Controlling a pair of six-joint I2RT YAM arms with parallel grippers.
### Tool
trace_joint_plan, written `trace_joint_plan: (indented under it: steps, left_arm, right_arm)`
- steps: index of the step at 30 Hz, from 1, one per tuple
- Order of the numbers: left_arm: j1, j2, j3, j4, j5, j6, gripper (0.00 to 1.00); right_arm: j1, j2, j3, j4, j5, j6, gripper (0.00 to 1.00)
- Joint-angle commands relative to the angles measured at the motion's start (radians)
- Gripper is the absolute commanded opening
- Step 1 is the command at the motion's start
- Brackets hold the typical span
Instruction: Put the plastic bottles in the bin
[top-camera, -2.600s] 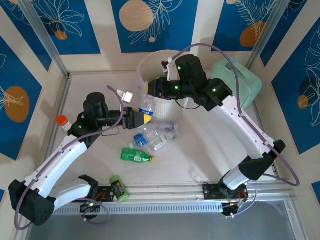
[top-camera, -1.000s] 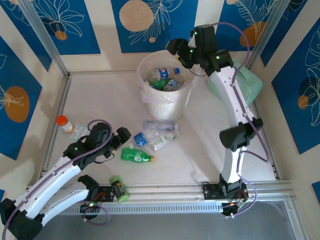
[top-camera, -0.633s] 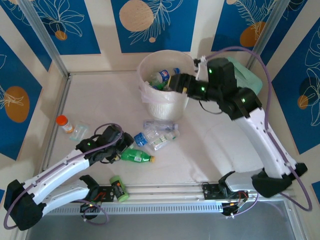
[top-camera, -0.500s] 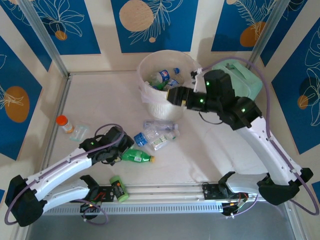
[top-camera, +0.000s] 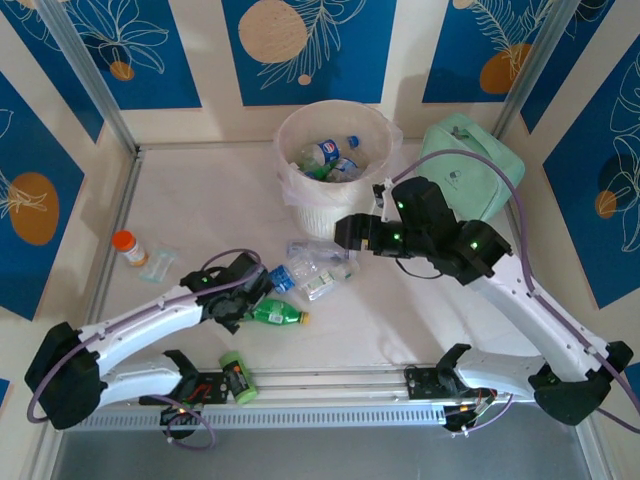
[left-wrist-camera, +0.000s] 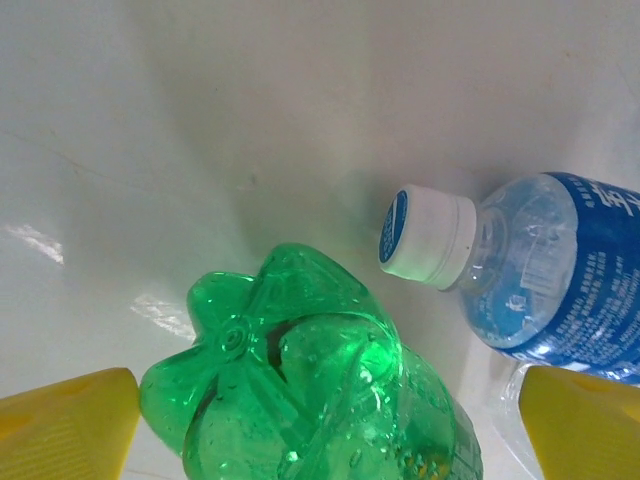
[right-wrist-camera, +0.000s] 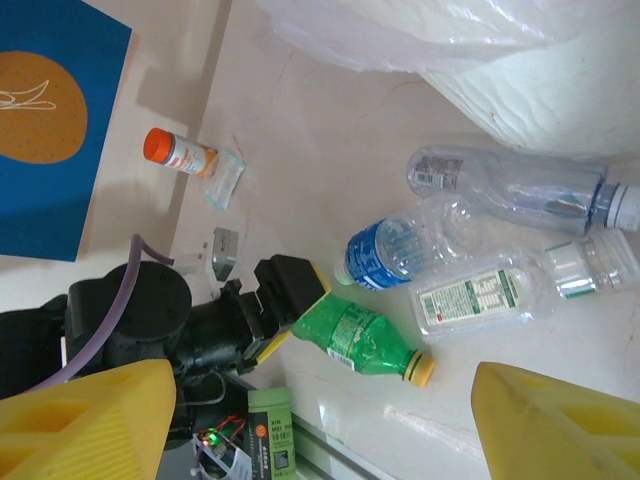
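Observation:
A green bottle (top-camera: 275, 314) (right-wrist-camera: 358, 338) lies on the table, yellow cap to the right. My left gripper (top-camera: 251, 303) (left-wrist-camera: 320, 430) (right-wrist-camera: 288, 322) is open, its yellow pads (left-wrist-camera: 65, 425) on either side of the green bottle's (left-wrist-camera: 300, 390) base with gaps showing. A blue-labelled bottle (top-camera: 283, 277) (left-wrist-camera: 560, 270) (right-wrist-camera: 395, 250) and two clear bottles (top-camera: 320, 252) (right-wrist-camera: 480, 295) lie just beyond. The bin (top-camera: 330, 210) holds several bottles (top-camera: 330, 155). My right gripper (top-camera: 345, 232) (right-wrist-camera: 325, 425) hangs open and empty in front of the bin, above the clear bottles.
An orange-capped jar (top-camera: 125, 245) (right-wrist-camera: 178, 152) and a small clear piece (top-camera: 158, 263) lie at the left. A green can (top-camera: 235, 377) sits by the near rail. A mint-green case (top-camera: 470, 175) stands right of the bin.
My left gripper came down until its jaws straddle the green bottle's base. The right arm swung from over the bin down in front of it, jaws spreading wider.

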Motion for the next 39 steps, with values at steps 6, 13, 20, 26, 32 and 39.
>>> trace_joint_plan:
  steps: [6, 13, 20, 26, 32, 39]
  left_arm:
    - [-0.013, 0.078, 0.001, 0.068, 0.035, -0.07, 0.95]
    - [-0.014, 0.143, -0.006, 0.112, 0.054, -0.067, 0.93]
    - [-0.014, 0.181, -0.029, 0.151, 0.083, -0.074, 0.86]
    - [-0.014, 0.166, -0.037, 0.148, 0.088, -0.073, 0.77]
    - [-0.015, 0.098, -0.041, 0.132, 0.07, -0.062, 0.68]
    - [-0.015, 0.016, -0.043, 0.156, 0.073, -0.019, 0.62]
  right_arm:
    - [0.024, -0.074, -0.079, -0.023, 0.031, 0.049, 0.79]
    - [0.03, -0.097, -0.124, -0.033, 0.038, 0.069, 0.79]
    - [0.03, -0.096, -0.135, -0.027, 0.052, 0.077, 0.78]
    - [0.031, -0.082, -0.133, -0.022, 0.055, 0.076, 0.77]
    - [0.04, -0.078, -0.129, -0.019, 0.054, 0.077, 0.77]
    - [0.081, -0.053, -0.114, -0.004, 0.055, 0.068, 0.77]
